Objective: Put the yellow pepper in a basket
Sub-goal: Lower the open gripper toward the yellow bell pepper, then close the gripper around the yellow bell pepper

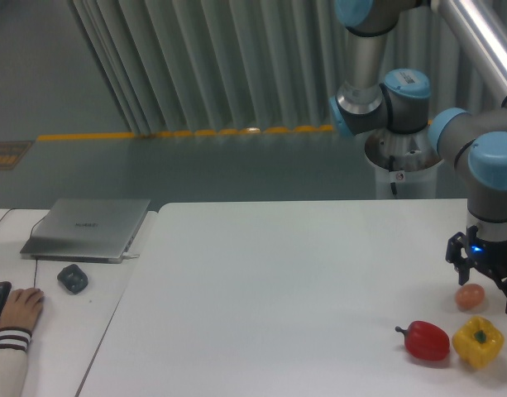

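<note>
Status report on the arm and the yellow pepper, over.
End effector open, empty, above the tan egg-shaped thing. Yellow pepper untouched on table, red pepper beside it. No basket in view.

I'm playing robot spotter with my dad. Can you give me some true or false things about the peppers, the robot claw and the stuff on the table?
1. The yellow pepper lies right next to the red pepper. True.
2. The gripper is holding the yellow pepper. False: it hangs open above it, near the tan egg-shaped thing, and holds nothing.
3. The yellow pepper already sits in a basket. False: it lies on the white table, and no basket shows in the picture.
4. A closed grey laptop lies at the left, far from the peppers. True.
5. The red pepper is left of the yellow one in the picture. True.
</note>
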Action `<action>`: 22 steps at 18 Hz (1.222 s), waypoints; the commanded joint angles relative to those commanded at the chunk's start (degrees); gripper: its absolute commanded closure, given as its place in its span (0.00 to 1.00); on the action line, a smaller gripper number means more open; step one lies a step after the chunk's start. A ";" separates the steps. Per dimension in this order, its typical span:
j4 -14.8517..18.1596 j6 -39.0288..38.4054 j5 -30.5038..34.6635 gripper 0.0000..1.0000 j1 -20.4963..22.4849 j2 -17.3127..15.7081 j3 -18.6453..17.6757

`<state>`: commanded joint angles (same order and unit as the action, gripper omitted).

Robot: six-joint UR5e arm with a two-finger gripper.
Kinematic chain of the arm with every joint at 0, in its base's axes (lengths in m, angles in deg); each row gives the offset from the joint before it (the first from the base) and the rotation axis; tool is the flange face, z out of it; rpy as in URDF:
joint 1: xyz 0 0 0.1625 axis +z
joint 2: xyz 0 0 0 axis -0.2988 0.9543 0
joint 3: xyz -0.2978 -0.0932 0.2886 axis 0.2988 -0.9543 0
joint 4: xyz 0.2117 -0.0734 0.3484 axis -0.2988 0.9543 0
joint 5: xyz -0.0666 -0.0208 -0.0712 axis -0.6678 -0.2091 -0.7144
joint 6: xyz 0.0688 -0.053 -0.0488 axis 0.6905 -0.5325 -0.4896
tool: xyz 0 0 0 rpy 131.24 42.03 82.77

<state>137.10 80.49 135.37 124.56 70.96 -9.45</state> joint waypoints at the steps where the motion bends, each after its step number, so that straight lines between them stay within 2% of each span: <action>1: -1.49 -0.71 0.00 0.00 0.09 0.27 0.18; 4: -3.70 -0.80 -0.09 0.00 0.53 1.15 1.31; 8: -3.61 -1.06 0.00 0.00 0.53 2.38 1.58; 14: -3.44 -5.72 -0.44 0.00 -0.70 3.96 0.79; 17: -3.09 -6.43 -0.88 0.00 -0.79 3.70 -0.61; 22: -3.09 -8.80 -3.16 0.00 -0.70 4.05 -0.70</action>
<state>134.02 71.69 132.21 123.85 75.01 -10.15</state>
